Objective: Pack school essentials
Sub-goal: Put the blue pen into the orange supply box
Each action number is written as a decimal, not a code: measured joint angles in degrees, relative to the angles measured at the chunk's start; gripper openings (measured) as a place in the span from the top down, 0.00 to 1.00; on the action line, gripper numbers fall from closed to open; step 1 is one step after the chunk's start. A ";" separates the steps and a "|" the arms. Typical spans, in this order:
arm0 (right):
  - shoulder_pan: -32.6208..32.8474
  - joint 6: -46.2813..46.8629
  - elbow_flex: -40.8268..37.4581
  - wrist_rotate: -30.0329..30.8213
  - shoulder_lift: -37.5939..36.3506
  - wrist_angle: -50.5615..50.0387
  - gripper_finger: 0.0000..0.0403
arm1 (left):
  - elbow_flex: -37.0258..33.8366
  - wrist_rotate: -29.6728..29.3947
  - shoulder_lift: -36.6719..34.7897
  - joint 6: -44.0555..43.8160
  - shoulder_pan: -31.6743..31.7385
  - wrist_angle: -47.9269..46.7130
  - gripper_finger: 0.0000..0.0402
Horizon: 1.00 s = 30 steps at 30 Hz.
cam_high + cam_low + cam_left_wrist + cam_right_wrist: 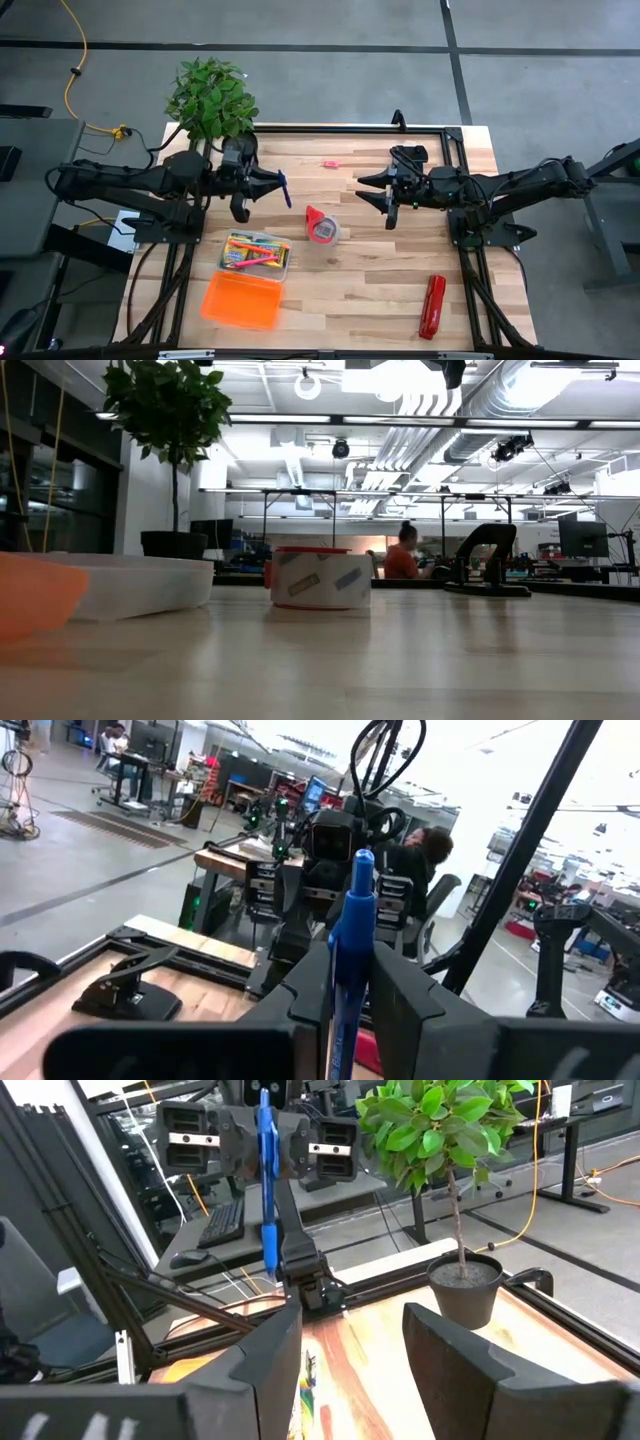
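Blue pen [285, 189] pinched in our left end effector [276, 184], up above the worktop [380, 290] | right end effector [366, 190] open, holding nothing, facing it | box [257, 254] sits just below | we lower slowly, let go over box.

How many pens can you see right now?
1: the blue pen, clamped in the left tool above the table. Others may be hidden among the clear case's contents.

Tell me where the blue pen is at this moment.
The blue pen is clamped in the left gripper, raised over the table's left half in the high view, between the potted plant and the red tape roll.
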 joint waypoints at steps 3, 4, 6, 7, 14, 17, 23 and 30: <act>-0.02 0.00 0.00 0.00 0.00 0.00 0.58 | 0.81 0.02 -0.03 -1.36 -0.32 -5.39 0.91; -0.02 0.00 0.00 0.00 0.00 0.00 0.58 | 1.42 0.02 0.03 -1.77 -0.74 -8.55 0.91; -0.01 0.00 0.00 0.00 0.00 0.00 0.58 | 2.78 0.01 0.82 -2.47 -2.00 -15.37 0.91; 0.00 0.00 0.00 0.00 0.00 0.00 0.58 | 3.37 0.04 1.30 -3.10 -2.94 -19.06 0.91; -0.02 -0.04 0.00 0.38 0.00 -0.06 0.58 | 4.23 3.40 7.76 -11.05 -13.19 -32.31 0.91; -0.02 -0.37 0.00 0.46 0.00 -0.07 0.58 | 4.21 0.92 12.18 -13.43 -17.94 -33.89 0.91; -0.02 0.02 0.00 0.50 0.00 -0.07 0.58 | 3.41 -12.62 18.50 -17.27 -24.56 -33.46 0.91; -0.02 0.09 0.00 0.51 0.00 -0.09 0.58 | -3.93 -16.49 16.04 -25.53 -30.21 -29.94 0.91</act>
